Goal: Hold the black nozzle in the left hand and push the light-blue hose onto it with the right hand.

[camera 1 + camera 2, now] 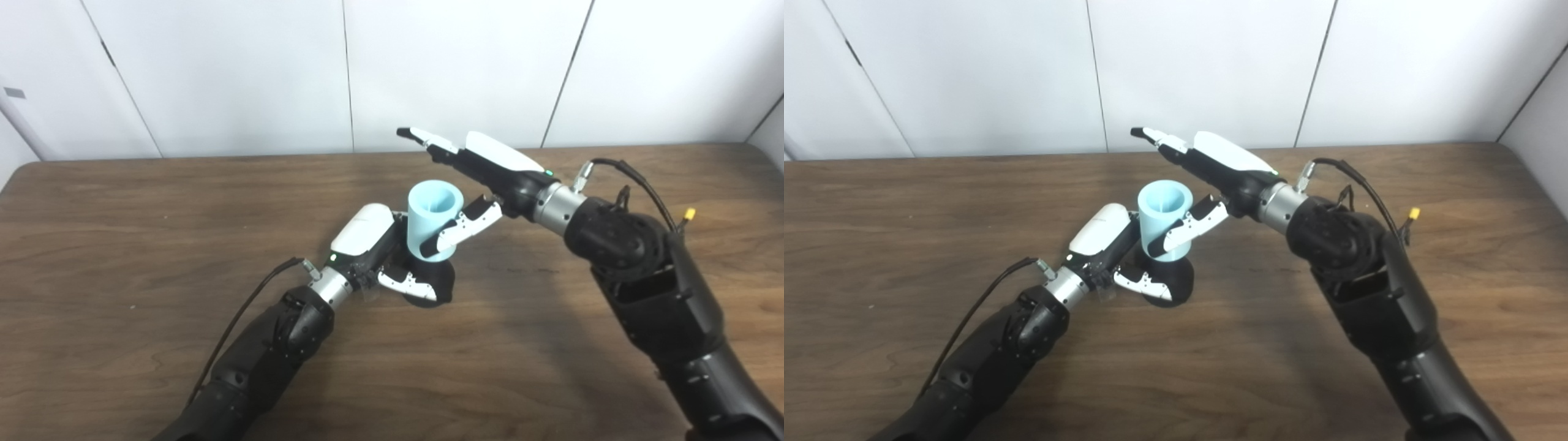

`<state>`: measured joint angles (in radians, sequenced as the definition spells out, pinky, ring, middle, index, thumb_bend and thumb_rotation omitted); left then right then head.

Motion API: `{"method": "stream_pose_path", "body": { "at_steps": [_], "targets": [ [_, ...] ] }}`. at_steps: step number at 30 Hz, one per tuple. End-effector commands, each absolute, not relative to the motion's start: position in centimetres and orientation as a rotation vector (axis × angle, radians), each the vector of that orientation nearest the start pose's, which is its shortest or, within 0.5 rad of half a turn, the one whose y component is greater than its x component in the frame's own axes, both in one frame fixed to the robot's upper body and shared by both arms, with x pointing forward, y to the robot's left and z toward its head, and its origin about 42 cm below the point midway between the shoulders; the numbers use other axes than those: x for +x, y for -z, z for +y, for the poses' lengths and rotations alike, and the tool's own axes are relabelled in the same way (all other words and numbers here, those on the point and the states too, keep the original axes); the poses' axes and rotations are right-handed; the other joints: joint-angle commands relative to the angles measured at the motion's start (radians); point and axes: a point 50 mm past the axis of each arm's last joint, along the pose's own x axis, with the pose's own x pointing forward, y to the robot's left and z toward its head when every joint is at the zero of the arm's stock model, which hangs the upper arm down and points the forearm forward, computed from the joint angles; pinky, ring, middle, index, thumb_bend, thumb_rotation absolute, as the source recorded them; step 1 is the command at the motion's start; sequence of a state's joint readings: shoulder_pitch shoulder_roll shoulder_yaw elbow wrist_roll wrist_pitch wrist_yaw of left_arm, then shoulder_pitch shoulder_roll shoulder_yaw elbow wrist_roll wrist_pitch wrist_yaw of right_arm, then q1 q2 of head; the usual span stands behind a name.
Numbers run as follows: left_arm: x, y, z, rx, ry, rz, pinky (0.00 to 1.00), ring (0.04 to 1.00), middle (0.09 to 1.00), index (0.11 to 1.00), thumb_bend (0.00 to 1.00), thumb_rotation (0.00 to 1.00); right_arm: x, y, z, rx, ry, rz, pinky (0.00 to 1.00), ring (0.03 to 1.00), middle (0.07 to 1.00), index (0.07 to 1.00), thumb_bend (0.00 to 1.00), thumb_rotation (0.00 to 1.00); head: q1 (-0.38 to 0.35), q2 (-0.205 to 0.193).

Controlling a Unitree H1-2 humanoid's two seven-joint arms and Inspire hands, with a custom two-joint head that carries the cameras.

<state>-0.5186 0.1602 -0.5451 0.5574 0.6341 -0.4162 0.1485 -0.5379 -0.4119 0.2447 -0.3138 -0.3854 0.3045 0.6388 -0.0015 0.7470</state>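
Note:
The black nozzle [446,280] stands on the table with my left hand [372,244] shut around its base; its thumb lies across the front. The light-blue hose [430,222], a short wide tube with its open end up, sits upright on top of the nozzle. My right hand [487,164] reaches in from the right with its fingers stretched straight out past the hose's far side, above the rim. Only its thumb [1185,229] rests against the hose's right front wall. The join between hose and nozzle is partly hidden by my right thumb.
The brown wooden table [122,245] stretches wide on all sides, with a white panelled wall [245,73] behind its far edge. A black cable [245,312] runs along my left forearm, and another loops over my right wrist [631,177].

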Motion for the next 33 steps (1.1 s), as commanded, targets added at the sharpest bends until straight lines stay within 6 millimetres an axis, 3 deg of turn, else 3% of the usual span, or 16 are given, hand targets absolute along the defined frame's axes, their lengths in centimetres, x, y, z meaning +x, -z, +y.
{"method": "stream_pose_path", "body": {
  "at_steps": [1, 4, 14, 18, 20, 23, 26, 33],
  "targets": [
    [32.9, -0.4, 14.7, 1.004, 0.741, -0.110, 0.46, 0.529, 0.459, 0.495, 0.53, 0.00, 36.8, -36.4, -20.9, -1.000, -0.667, -0.394, 0.95, 1.000, 1.000, 1.000, 1.00, 0.34, -0.001, 0.000],
    [33.0, -0.3, 14.7, 1.004, 0.739, -0.111, 0.45, 0.526, 0.458, 0.496, 0.53, 0.00, 35.9, -37.1, -21.5, -1.042, -0.735, -0.396, 0.99, 1.000, 1.000, 1.000, 1.00, 0.31, -0.002, -0.002],
    [33.1, -0.4, 14.8, 1.007, 0.742, -0.109, 0.46, 0.528, 0.458, 0.497, 0.53, 0.00, 33.5, -37.7, -21.1, -1.214, -0.835, -0.485, 1.00, 1.000, 1.000, 1.000, 1.00, 0.40, -0.003, -0.002],
    [33.1, -0.4, 14.8, 1.006, 0.743, -0.109, 0.46, 0.536, 0.460, 0.496, 0.53, 0.00, 33.4, -37.4, -20.7, -1.212, -0.820, -0.518, 1.00, 1.000, 1.000, 1.000, 1.00, 0.50, -0.002, -0.002],
    [33.1, -0.4, 14.8, 1.009, 0.742, -0.111, 0.45, 0.531, 0.457, 0.498, 0.53, 0.00, 33.3, -37.2, -20.4, -1.223, -0.796, -0.544, 1.00, 1.000, 1.000, 1.000, 0.99, 0.67, -0.003, -0.002],
    [33.1, -0.4, 14.9, 1.008, 0.741, -0.112, 0.45, 0.530, 0.460, 0.497, 0.53, 0.00, 33.4, -36.6, -19.6, -1.272, -0.750, -0.612, 1.00, 1.000, 1.000, 1.000, 0.93, 0.84, -0.007, -0.002],
    [33.1, -0.4, 14.8, 1.004, 0.741, -0.106, 0.46, 0.533, 0.468, 0.491, 0.53, 0.00, 33.8, -35.8, -18.8, -1.321, -0.717, -0.677, 1.00, 1.000, 1.000, 1.000, 0.86, 0.86, -0.006, -0.001],
    [33.1, -0.5, 14.6, 1.007, 0.741, -0.108, 0.43, 0.512, 0.457, 0.495, 0.53, 0.00, 34.2, -34.1, -17.9, -1.440, -0.730, -0.700, 1.00, 1.000, 1.000, 1.000, 0.89, 0.91, -0.003, 0.005]
  ]
}}
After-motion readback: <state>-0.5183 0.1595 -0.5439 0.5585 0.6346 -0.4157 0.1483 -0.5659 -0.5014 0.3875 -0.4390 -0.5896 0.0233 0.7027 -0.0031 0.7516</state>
